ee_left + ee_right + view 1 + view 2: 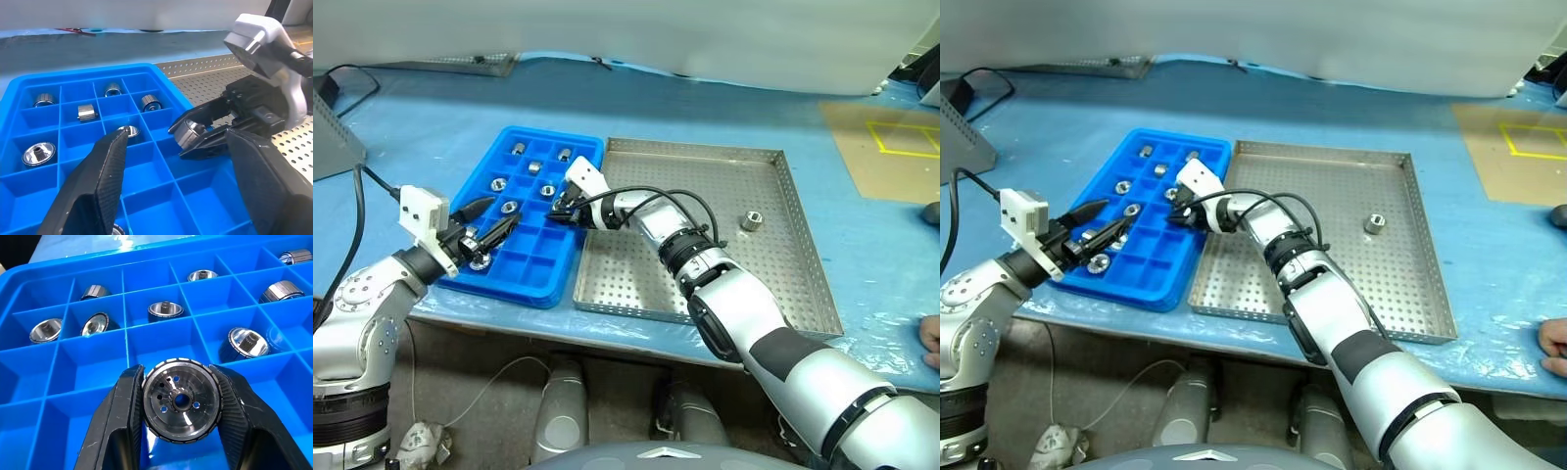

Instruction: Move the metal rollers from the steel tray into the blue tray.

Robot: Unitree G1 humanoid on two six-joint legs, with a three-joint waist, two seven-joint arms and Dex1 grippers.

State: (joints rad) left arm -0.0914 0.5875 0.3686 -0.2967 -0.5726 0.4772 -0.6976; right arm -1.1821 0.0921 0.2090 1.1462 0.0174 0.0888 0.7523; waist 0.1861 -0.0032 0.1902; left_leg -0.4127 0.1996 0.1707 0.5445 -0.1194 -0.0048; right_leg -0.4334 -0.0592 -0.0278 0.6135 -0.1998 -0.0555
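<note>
- Holding one of the metal rollers [180, 401] pinched between the right gripper [565, 209] fingers, over an empty cell of the blue tray [476, 180].
- Lowering well inside the cell walls before letting go seems best, so the piece cannot bounce out.
- Keeping the left gripper [487, 235], jaws apart and empty, off to the side over the tray's near end.
- Leaving one roller [751, 220] in the steel tray [800, 262] for next.

a counter [431, 127] under a blue plastic sheet, wrinkled at its near edge. a white wall [656, 34] behind. black cable [352, 73] at far left; yellow tape lines [901, 137] on a tan patch at far right.
</note>
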